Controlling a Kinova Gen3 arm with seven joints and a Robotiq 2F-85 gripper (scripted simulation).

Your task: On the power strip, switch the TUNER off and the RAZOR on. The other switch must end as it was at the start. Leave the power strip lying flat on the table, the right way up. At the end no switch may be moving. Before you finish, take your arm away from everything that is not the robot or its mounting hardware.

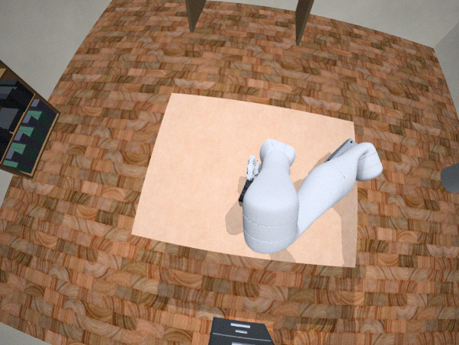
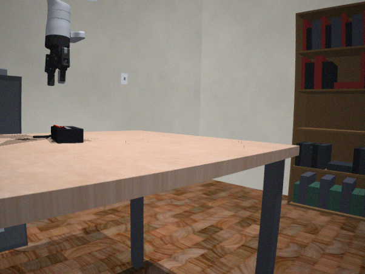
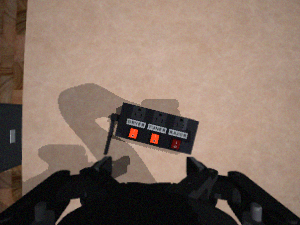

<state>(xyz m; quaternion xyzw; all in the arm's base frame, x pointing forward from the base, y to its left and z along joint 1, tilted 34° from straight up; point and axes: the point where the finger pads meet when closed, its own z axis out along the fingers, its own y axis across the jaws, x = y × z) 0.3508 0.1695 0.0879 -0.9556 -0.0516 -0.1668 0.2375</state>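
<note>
A black power strip [image 3: 159, 128] lies flat on the table, right way up, with three labelled rocker switches in a row. The left switch [image 3: 132, 133] and the middle TUNER switch [image 3: 154, 138] glow bright orange-red. The right RAZOR switch [image 3: 176, 144] is dark red. A short black cord stub [image 3: 109, 134] sticks out at its left end. The strip also shows in the exterior view [image 2: 66, 134]. My gripper [image 2: 56, 78] is open and empty, high above the strip; its fingertips frame the bottom of the wrist view. In the overhead view the arm [image 1: 282, 191] hides most of the strip.
A dark cabinet [image 3: 10, 136] stands beyond the table's left edge in the wrist view. A bookshelf [image 2: 330, 106] stands at the right wall, away from the table. The table edge runs well away from the strip's cord side.
</note>
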